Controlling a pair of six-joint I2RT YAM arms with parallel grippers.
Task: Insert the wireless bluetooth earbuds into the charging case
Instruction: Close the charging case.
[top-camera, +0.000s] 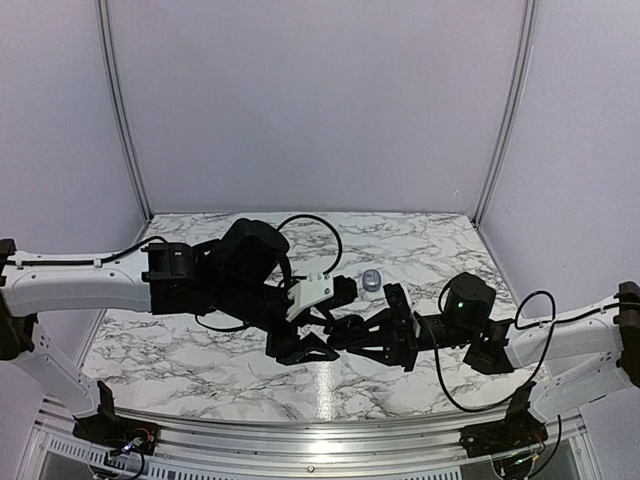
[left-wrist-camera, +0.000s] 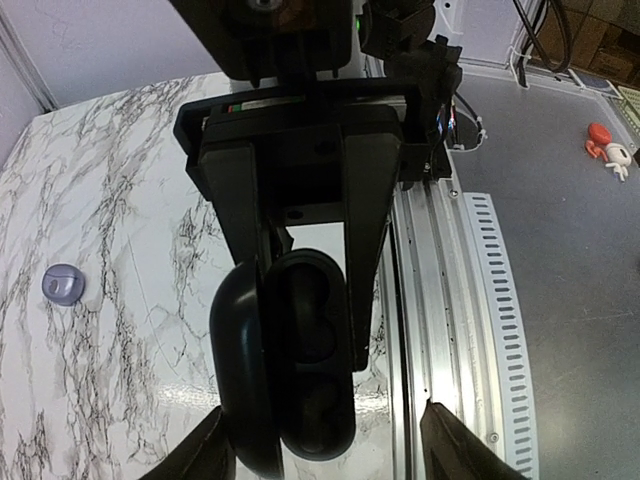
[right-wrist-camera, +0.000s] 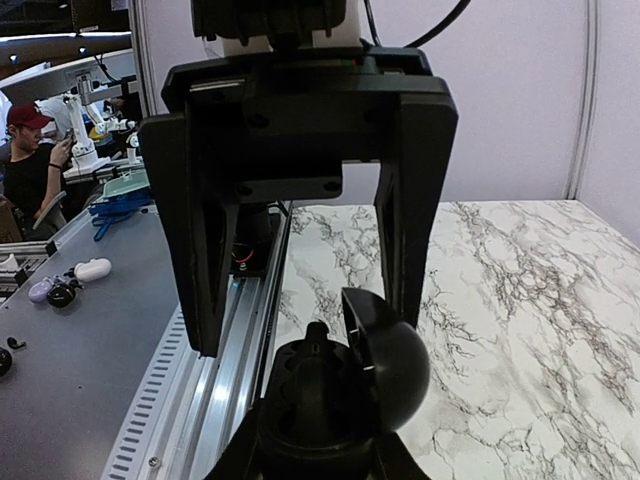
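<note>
Left wrist view: a closed purple-grey case lies on the table, well apart from the open case, its wells too dark to read. The right gripper clamps the open case; the left gripper is spread and empty.

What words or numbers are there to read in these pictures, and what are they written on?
No text can be read anywhere.
Charging case: plain black, no lettering shows.
Purple-grey case on the table: no writing shows.
Coloured marks on the black part above the case: too small to read.
</note>
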